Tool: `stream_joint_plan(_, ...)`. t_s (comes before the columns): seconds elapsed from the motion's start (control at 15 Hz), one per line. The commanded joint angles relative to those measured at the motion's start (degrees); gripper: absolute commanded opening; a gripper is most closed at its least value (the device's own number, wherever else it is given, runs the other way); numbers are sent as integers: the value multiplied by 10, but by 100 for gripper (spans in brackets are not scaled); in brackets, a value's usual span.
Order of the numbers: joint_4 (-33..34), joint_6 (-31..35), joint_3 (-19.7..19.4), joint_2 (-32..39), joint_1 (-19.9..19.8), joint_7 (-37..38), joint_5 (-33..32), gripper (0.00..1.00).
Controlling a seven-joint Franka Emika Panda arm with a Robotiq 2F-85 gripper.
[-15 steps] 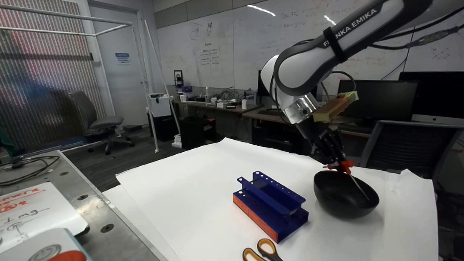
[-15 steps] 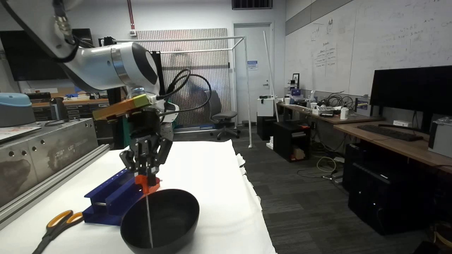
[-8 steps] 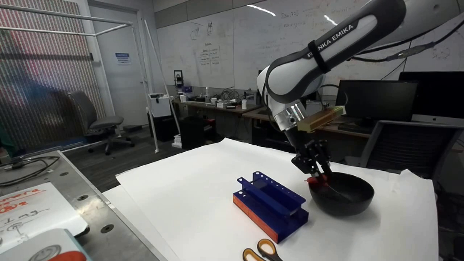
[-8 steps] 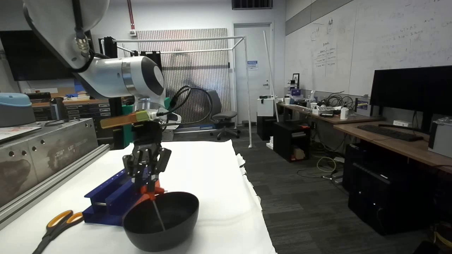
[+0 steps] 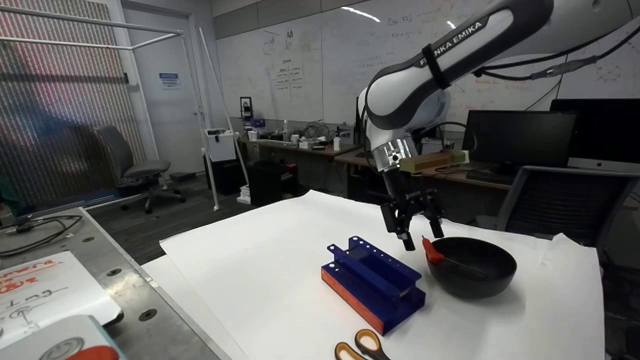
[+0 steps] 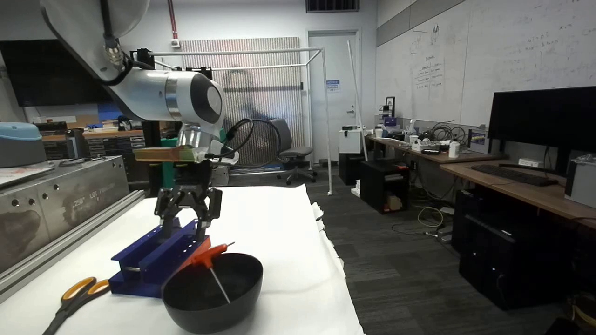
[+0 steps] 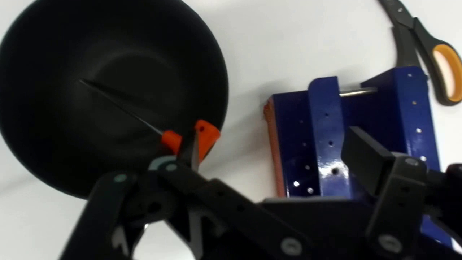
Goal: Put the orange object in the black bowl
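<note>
- The room is lined with a whiteboard (image 5: 305, 65), and the scene is laid out on a white-covered table (image 5: 260, 270).
- In an exterior view, dark carpet (image 6: 400, 260) is seen beyond the table's edge, and a strip of white is shown between that edge and the black bowl (image 6: 214, 321).
- A broad stretch of white is spread between the metal bench (image 5: 140, 285) and the blue rack (image 5: 360, 290); the rack is set near the bowl, the gap between them made plain in the wrist view.
- The gripper (image 5: 423, 238) is held above the table with its fingers (image 6: 200, 230) parted, and a space is shown between the fingertips and the orange object (image 5: 433, 254) in both exterior views.
- The orange object is found in the bowl: its thin metal shaft is slanted down inside, while its handle is propped at the rim on the rack's side.
- The handle's short metal tip is shown in both exterior views; in the wrist view, where part of the handle is covered by a finger, it cannot be made out for certain.
- A metal rod (image 7: 357, 92) across the rack's end is shown in the wrist view, the rack's orange strip (image 5: 350, 298) at full length in an exterior view.
- The scissors (image 6: 71, 303) are cut off at the bottom in both exterior views; in the wrist view, one loop is seen past the rack's end.
</note>
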Motion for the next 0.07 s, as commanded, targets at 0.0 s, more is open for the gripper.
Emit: stream_joint_plan(0.0,-47,48,12,-72,-14,-40,70,100)
